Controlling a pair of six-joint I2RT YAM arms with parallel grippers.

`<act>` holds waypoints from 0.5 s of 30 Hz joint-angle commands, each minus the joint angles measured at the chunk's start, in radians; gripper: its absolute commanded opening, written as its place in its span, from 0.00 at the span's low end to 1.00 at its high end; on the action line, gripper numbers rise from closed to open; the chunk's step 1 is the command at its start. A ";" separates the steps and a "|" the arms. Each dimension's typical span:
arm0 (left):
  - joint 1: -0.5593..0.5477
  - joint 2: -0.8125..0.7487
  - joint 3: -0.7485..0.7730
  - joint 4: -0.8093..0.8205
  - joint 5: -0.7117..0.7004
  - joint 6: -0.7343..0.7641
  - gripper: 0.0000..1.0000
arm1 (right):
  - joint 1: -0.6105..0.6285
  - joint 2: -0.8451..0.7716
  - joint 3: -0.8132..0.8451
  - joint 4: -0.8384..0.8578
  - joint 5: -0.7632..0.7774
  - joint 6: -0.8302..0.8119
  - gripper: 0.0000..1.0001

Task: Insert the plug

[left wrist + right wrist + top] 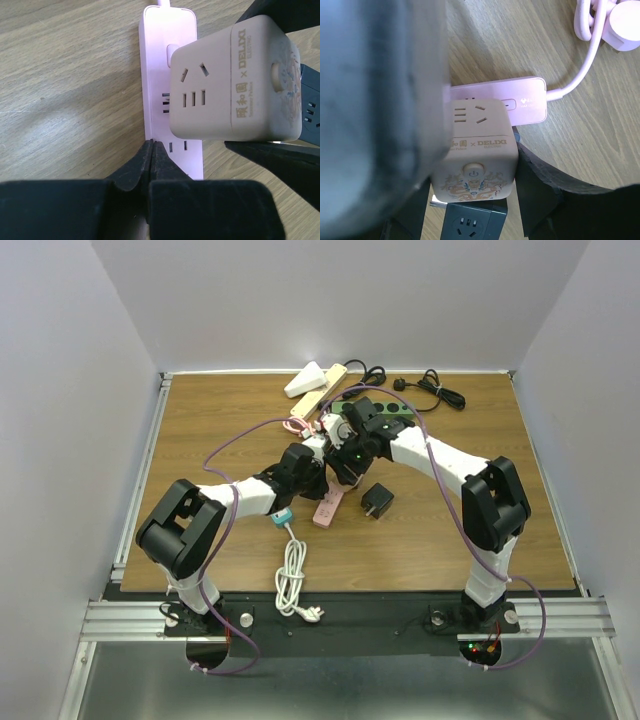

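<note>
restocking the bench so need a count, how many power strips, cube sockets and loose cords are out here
power strips: 4 (pink strip, cream strip, white strip, dark green strip)
cube sockets: 2 (beige cube, black cube)
loose cords: 0
total: 6

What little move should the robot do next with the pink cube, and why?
Probably lower the right tool straight down a little. It grips the cube socket, which seems to hang just above the pink power strip, over its slots. The shut left tool sits at the strip's edge and may steady it. Whether the prongs line up, I cannot tell.
</note>
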 commanded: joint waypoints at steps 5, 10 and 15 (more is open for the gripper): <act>-0.010 0.045 0.015 -0.099 0.009 0.039 0.03 | 0.027 0.011 0.018 -0.034 0.034 -0.019 0.00; -0.008 0.050 0.026 -0.098 0.012 0.040 0.02 | 0.043 0.026 0.027 -0.041 0.034 -0.022 0.00; -0.002 0.045 0.020 -0.073 0.041 0.026 0.02 | 0.049 0.057 0.035 -0.046 0.031 -0.028 0.00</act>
